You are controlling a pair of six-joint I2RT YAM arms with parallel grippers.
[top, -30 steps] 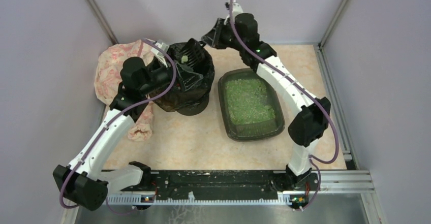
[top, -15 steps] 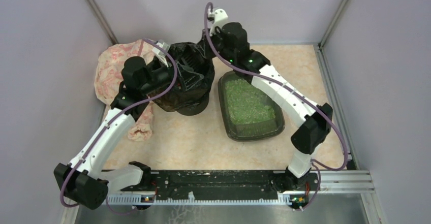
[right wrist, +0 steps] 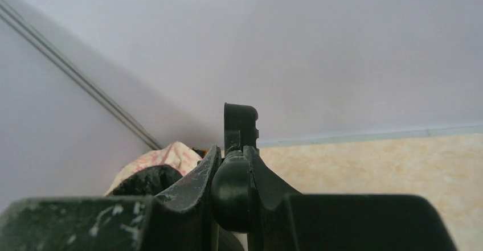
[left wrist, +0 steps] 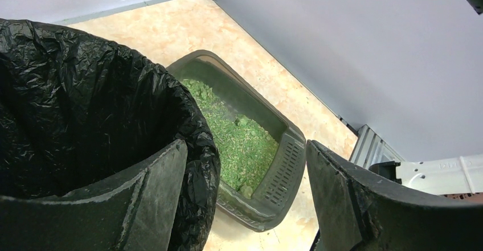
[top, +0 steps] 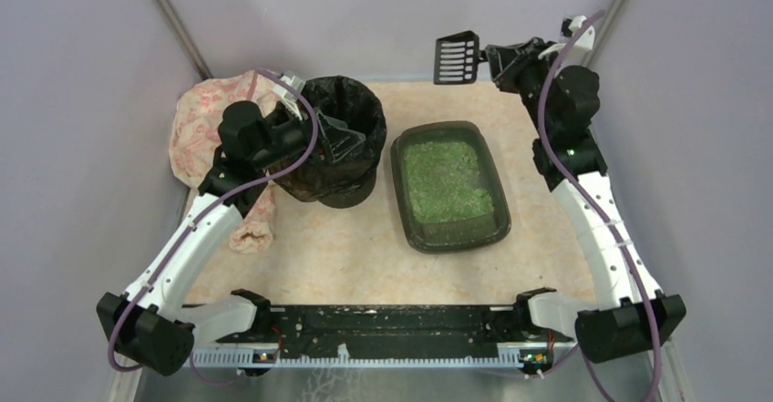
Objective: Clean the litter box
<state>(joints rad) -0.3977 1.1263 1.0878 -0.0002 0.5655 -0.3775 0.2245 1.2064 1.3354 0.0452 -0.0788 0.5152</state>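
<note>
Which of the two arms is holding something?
The right arm: its jaws are shut on a black slotted scoop. The left arm's jaws stand open at the bin's rim.

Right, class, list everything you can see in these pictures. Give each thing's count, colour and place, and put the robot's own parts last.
litter box: one, dark grey-green, on the table right of the bin
litter: one bed, green, inside the litter box
bin: one, round, lined with a black bag, left of the litter box
scoop: one, black, slotted, held in the air near the far wall
cloth: one, pink patterned, left of the bin
table: one, beige
left pincer: one, black, open, at the bin's rim
right pincer: one, black, shut on the scoop's handle
</note>
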